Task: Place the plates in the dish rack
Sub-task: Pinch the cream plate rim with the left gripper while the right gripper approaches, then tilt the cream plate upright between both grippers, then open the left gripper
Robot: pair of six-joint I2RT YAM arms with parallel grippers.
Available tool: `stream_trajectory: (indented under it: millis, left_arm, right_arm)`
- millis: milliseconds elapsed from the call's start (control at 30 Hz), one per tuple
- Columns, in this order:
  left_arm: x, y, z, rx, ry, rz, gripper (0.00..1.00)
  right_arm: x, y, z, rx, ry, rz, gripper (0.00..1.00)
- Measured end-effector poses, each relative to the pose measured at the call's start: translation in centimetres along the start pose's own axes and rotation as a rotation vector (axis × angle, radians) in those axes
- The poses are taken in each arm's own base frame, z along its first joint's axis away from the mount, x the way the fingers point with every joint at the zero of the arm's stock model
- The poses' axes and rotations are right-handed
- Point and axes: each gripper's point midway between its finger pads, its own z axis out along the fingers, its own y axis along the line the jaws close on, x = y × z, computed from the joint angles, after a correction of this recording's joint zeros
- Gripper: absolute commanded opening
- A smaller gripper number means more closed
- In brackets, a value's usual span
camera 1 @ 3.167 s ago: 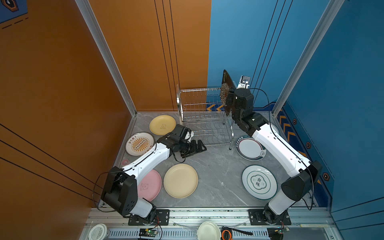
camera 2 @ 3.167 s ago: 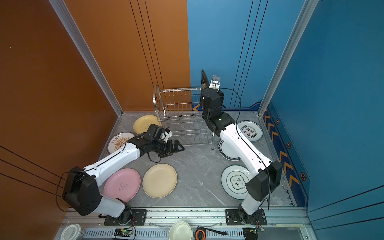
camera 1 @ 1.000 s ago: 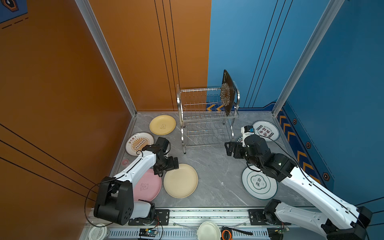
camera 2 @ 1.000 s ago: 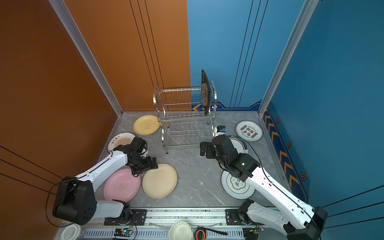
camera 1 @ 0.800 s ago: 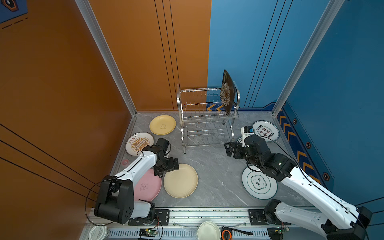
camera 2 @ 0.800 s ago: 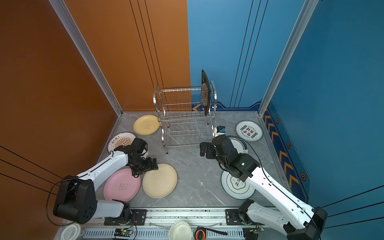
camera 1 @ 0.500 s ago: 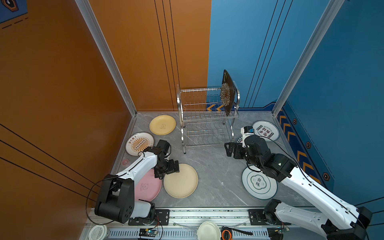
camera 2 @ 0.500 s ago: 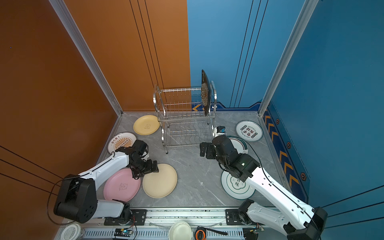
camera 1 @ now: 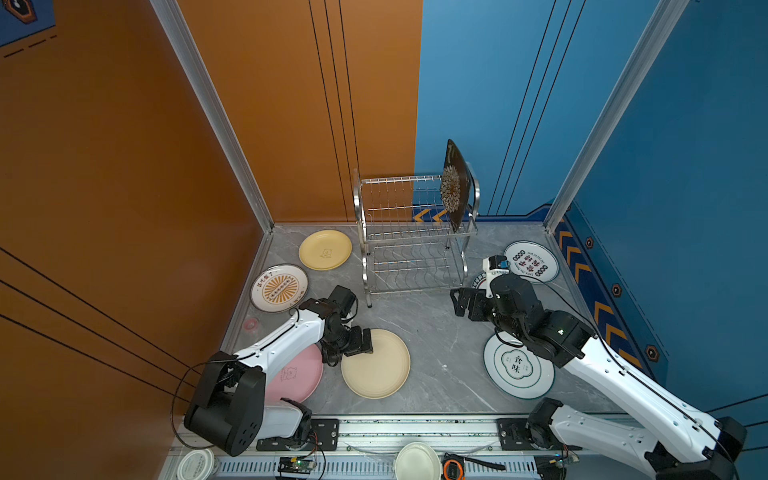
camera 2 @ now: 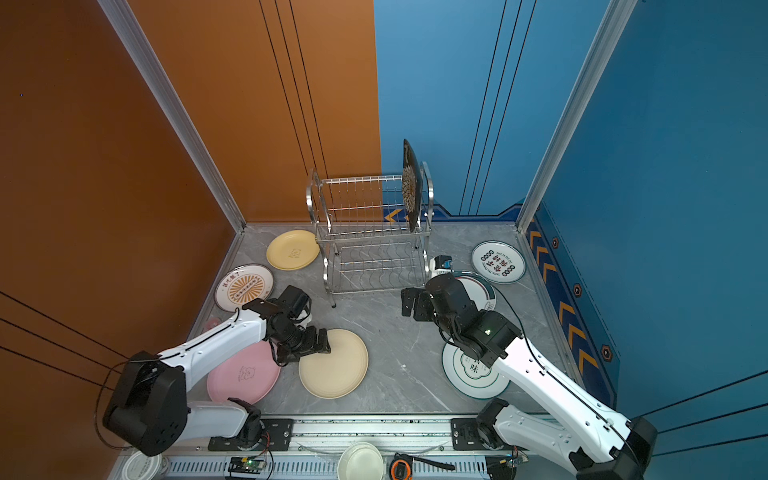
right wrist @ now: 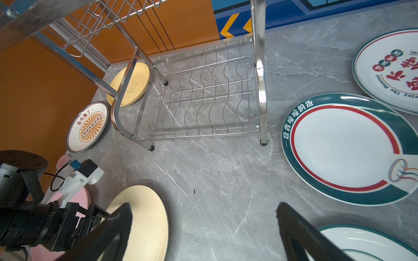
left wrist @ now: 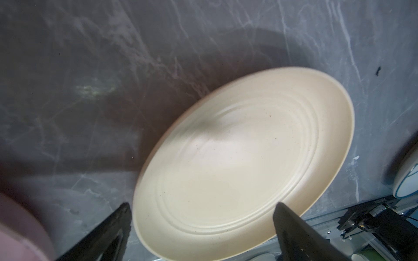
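L jaws, R jaws both wide open, empty; L at cream plate rim, so shallow bite could skid it across desk.

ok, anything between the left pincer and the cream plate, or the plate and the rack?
Nothing visible. The open left pincer sits at the rim of the cream plate; only bare table lies between that plate and the dish rack.

pink plate partly under left arm, cream plate blurred
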Motion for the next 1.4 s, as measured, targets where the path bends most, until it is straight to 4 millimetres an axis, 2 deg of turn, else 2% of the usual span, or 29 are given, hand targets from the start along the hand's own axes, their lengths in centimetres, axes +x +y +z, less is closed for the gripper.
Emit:
stream_trajectory:
  millis: [167, 367, 667, 1033, 1233, 1400]
  left_arm:
    - [1.4, 1.6, 0.2, -0.031, -0.024, -0.059, 0.74]
    - [2.0, 3.4, 0.8, -0.089, -0.039, -0.109, 0.59]
    - [1.1, 3.2, 1.1, -0.085, -0.072, -0.106, 0.40]
    - [1.0, 3.2, 1.6, -0.081, -0.070, -0.105, 0.01]
    - [0.8, 2.8, 1.5, -0.059, -0.078, -0.098, 0.00]
    - [1.0, 1.8, 0.7, -0.015, -0.095, -0.074, 0.00]
  right_arm:
    - [0.5, -0.2, 0.3, 0.005, 0.013, -0.002, 0.99]
    - [1.5, -0.6, 0.8, 0.004, 0.041, 0.001, 0.98]
    - [3.0, -1.0, 1.5, 0.004, 0.080, 0.001, 0.97]
    - [3.8, -1.3, 1.9, 0.006, 0.096, 0.013, 0.98]
    - [4.4, -2.3, 2.4, 0.020, 0.121, 0.036, 0.98]
    - [5.8, -1.7, 3.3, -0.033, 0.176, 0.048, 0.98]
